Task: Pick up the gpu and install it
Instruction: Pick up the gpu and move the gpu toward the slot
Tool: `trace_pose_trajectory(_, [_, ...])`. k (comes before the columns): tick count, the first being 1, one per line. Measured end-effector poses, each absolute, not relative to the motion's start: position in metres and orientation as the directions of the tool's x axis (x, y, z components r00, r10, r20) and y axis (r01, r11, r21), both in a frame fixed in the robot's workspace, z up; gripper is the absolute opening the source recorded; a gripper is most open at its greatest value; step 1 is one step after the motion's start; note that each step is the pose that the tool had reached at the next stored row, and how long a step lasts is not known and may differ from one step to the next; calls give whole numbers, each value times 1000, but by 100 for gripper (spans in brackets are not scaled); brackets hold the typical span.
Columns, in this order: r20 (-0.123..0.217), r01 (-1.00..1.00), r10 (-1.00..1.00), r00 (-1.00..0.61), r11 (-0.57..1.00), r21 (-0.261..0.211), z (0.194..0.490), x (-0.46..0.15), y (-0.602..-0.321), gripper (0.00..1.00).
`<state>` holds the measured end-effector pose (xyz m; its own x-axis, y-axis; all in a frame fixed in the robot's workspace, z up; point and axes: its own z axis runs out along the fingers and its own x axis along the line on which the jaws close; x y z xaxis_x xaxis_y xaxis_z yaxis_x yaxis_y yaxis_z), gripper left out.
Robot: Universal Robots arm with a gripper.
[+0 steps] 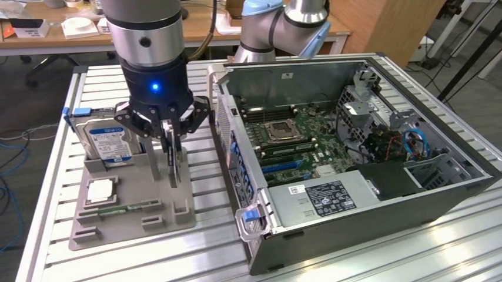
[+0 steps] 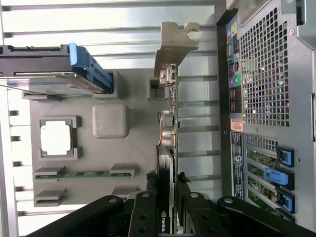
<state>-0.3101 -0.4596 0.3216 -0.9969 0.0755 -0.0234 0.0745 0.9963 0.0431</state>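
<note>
gpu (image 1: 174,167) stands upright on its long edge, left of centre in the exterior view, rising from the grey holder (image 1: 157,226) that lies on the slatted table (image 1: 211,252). the gripper (image 1: 169,141) hangs straight above it, and we see its fingers pressed against both flat faces of the card, clamped on its upper part. in the wrist view the gpu (image 2: 167,143) runs edge-on between the black fingers of the gripper (image 2: 166,178), with its silvery bracket (image 2: 174,44) at the far end. we cannot tell whether the card's lower edge sits in the holder's slot or is just clear of it. just beside the gpu, towards the exterior view's left, a hard drive (image 1: 110,144) with a blue-white label stands in the same holder. a square processor (image 1: 100,191) and a green ram stick (image 1: 126,208) lie in front of it. at the exterior view's right the open computer case (image 1: 439,194) lies on its side, motherboard (image 1: 306,132) facing up, apart from the holder.
</note>
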Motion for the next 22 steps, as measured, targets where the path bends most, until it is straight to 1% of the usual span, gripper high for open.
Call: trace_pose_trajectory(22, [-24,74,75,-997,996,43,340,-310,-460,26])
